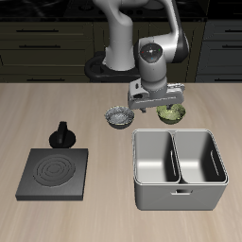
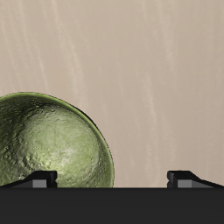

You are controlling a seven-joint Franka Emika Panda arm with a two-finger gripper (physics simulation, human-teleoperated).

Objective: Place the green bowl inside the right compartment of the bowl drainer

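The green bowl (image 1: 171, 114) sits on the table just behind the bowl drainer (image 1: 180, 180), a grey metal bin with two deep wells. In the wrist view the green bowl (image 2: 52, 144) shows its glossy mottled inside, with its rim between the two fingertips. My gripper (image 1: 158, 102) hangs above the table beside the bowl, between it and a grey-white bowl. The gripper (image 2: 114, 178) is open wide with nothing held between its fingers, only part of the green bowl and bare table below. Both wells of the drainer look empty.
A grey-white patterned bowl (image 1: 119, 117) stands close beside the gripper. A small black knob (image 1: 62, 135) stands behind a flat black stove plate (image 1: 55, 172) at the other end of the table.
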